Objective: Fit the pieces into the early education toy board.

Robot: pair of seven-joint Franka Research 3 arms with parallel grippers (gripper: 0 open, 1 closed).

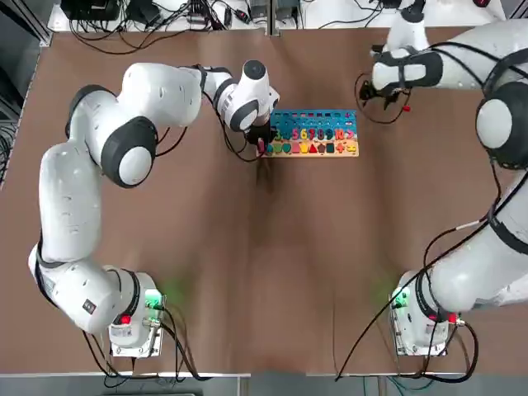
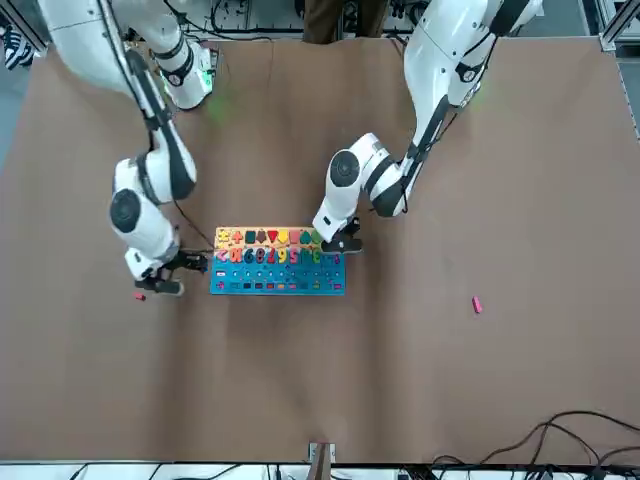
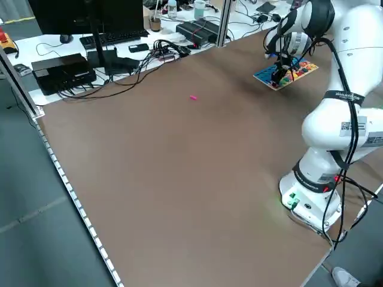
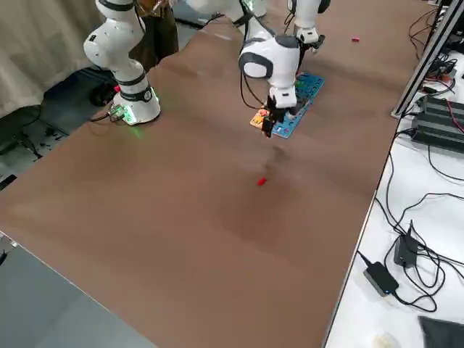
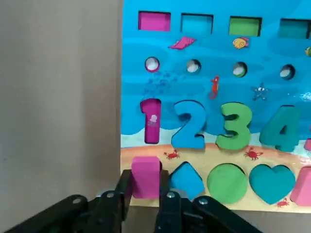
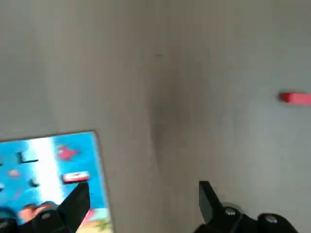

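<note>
The left end effector [image 5: 145,196] is clamping a pink piece [image 5: 145,175] over the board's [image 1: 313,115] left corner, risking jamming if misaligned, while the right end effector [image 6: 143,201] is hovering with fingers apart beyond the board's right end.

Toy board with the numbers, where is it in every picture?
Top view: toy board above the middle, slightly right.
Front view: board left of centre.
Left side view: board upper right.
Right side view: board upper middle.
Left wrist view: board fills the right part.
Right wrist view: board lower left corner.
Landmark: left gripper holding a pink piece at the board's numeral-1 end, except in the right wrist view.
</note>
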